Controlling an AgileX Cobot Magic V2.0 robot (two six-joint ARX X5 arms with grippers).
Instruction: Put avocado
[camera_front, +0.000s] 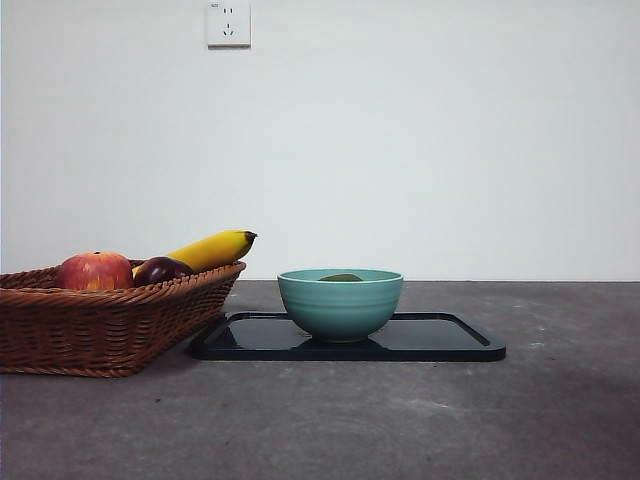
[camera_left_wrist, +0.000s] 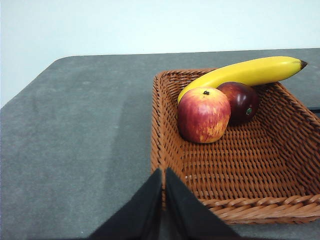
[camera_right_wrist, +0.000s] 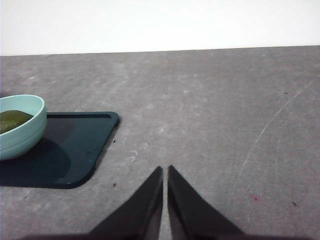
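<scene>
— Right gripper (camera_right_wrist: 165, 172) holding anything?
— No, jaws pressed together, empty, over bare table. Left gripper (camera_left_wrist: 163, 175) likewise, beside the basket (camera_left_wrist: 165, 150).
— And the avocado (camera_right_wrist: 12, 120)?
— Lying in the teal bowl (camera_front: 340, 305) on the dark tray (camera_front: 450, 340), nearer the right arm; I'd judge it placed.

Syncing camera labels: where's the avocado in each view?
Front view: avocado only just tops the rim of the teal bowl, at centre, on the black tray.
Left wrist view: not in it; only the basket of fruit.
Right wrist view: avocado inside the bowl, at the left edge.
Shared landmark: the black tray, in front and right wrist views.
</scene>
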